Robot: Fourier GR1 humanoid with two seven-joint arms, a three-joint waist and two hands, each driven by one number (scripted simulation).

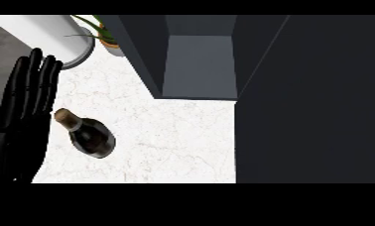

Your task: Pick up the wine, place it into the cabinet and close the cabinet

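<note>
Closest to my camera, the left hand [26, 106] is resting along the view's left edge. Its black fingers are lying straight and side by side, pointing up the picture and holding nothing. I am seeing the wine bottle [93, 140] sitting on the white marbled counter [176, 141] just beside that hand, to its right, with the corked end nearest the fingers. From where I am looking, its neck is pointing toward the upper left and the dark body is lying toward the lower right. Whether it is standing or lying down I cannot tell from this steep angle.

Farther up the counter, well apart from the bottle, the dark cabinet [199, 64] is standing open, and I am looking straight into its grey inside. A broad dark panel [307, 101] is filling the right side of the view, running down from the edge of the opening. At the top left a white cylinder [51, 31] is showing, with a potted green plant [108, 39] sitting just beside it, between it and the cabinet.
</note>
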